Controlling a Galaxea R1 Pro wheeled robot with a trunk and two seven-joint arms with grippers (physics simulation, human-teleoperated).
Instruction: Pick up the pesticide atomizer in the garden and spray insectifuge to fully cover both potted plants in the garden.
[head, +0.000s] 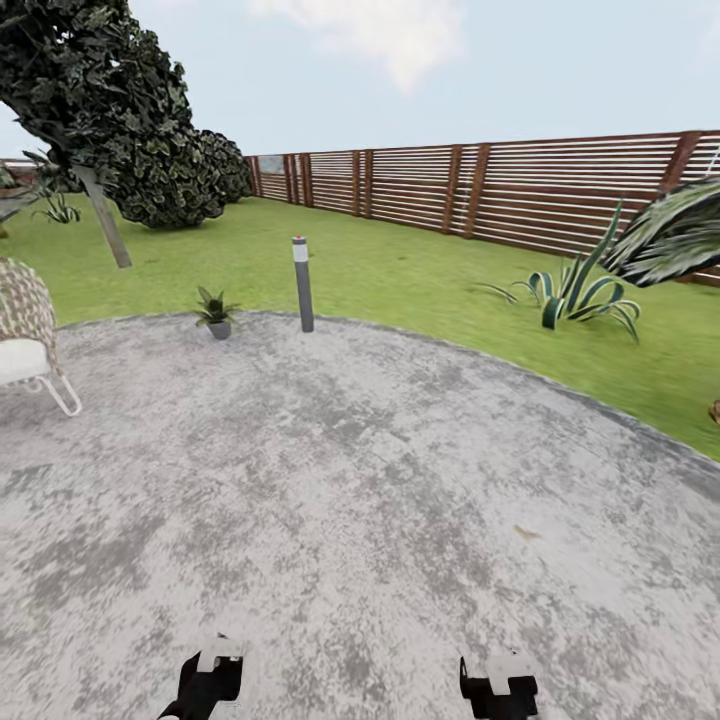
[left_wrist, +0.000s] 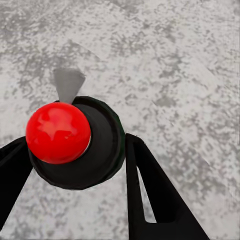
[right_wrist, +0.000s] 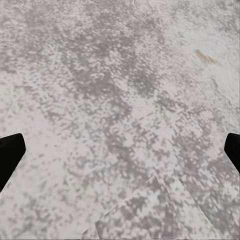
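Observation:
A potted plant (head: 215, 312), a small green rosette in a grey pot, stands at the far left edge of the round stone patio (head: 380, 480) in the garden. My left gripper (left_wrist: 75, 150) is shut on the pesticide atomizer (left_wrist: 97, 150). The atomizer is seen end-on as a dark round body with a red ball and a pale grey spout on top. In the head view the left gripper (head: 210, 685) is low near the bottom edge, far from the plant. My right gripper (head: 498, 690) is beside it. In its wrist view, the right gripper (right_wrist: 120, 150) is open over bare stone.
A grey bollard lamp (head: 303, 283) stands just right of the plant. A wicker chair (head: 25, 335) is at the left, a spiky plant (head: 575, 290) on the lawn at the right, a dark tree (head: 110, 110) behind, and a slatted wooden fence (head: 480, 185) along the back.

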